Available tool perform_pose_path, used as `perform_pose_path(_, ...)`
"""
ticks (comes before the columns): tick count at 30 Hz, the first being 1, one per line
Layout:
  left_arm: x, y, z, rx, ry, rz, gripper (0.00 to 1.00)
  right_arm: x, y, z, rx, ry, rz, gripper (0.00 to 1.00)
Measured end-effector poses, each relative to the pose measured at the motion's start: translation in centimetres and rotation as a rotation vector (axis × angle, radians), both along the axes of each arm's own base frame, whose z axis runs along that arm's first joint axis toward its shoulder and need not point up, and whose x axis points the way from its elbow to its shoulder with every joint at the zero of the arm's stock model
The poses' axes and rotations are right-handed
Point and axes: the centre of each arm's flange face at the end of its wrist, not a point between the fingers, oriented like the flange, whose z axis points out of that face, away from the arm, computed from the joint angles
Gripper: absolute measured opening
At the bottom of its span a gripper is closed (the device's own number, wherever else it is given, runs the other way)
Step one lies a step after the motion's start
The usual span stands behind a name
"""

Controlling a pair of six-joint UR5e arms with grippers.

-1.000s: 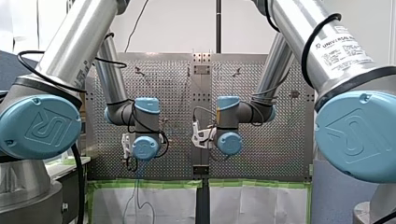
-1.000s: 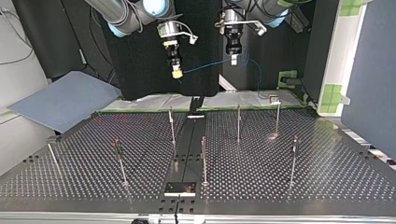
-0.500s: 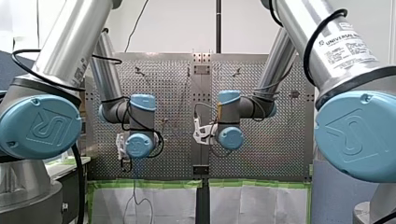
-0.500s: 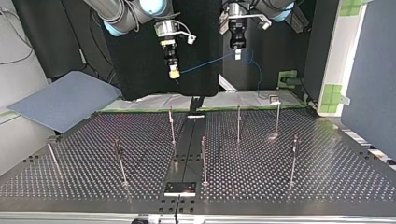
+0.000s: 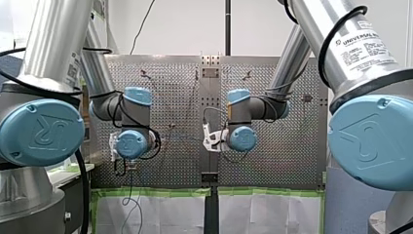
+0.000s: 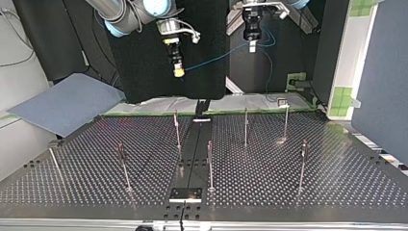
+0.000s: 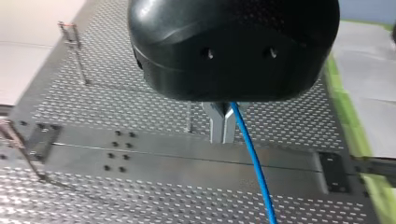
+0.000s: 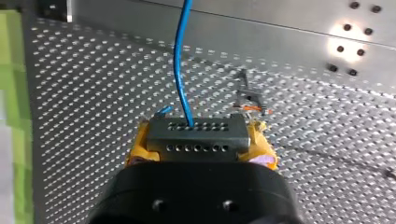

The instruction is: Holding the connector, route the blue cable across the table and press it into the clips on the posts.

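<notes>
Nothing appears clipped yet: your right gripper point(image 6: 178, 72) clamps the connector point(image 8: 196, 135), your left gripper point(image 6: 251, 45) pinches the blue cable point(image 6: 211, 61) slung between them high above the table point(image 6: 288, 183); next, lower it onto the posts point(image 6: 246, 126).

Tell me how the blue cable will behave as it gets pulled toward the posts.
Probably floppy: the blue cable bows between my right gripper and my left gripper, and loops loosely below the left one. Likely light, since it is thin. The connector looks rigid, so it should keep its pose between the yellow pads.
</notes>
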Motion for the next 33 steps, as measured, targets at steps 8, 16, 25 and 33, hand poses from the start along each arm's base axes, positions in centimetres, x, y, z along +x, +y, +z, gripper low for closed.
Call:
perform_pose_path(8,1.5,-0.1,3.1,-0.039,-0.066,-0.005,0.00,0.3,0.3,0.6,0.019,0.008,0.010,0.00)
perform_pose_path(16,3.2,-0.6,4.6,-0.060,-0.084,-0.009,0.00,1.2,-0.2,4.7,-0.003,-0.093,0.045,0.00)
perform_pose_path(25,6.2,-0.6,7.0,-0.097,-0.097,0.097,0.00,3.2,-0.8,12.0,-0.034,-0.193,0.128,0.00)
perform_pose_path(33,7.2,0.3,9.9,-0.118,-0.121,0.159,0.00,5.3,-1.0,14.7,-0.065,-0.205,0.187,0.00)
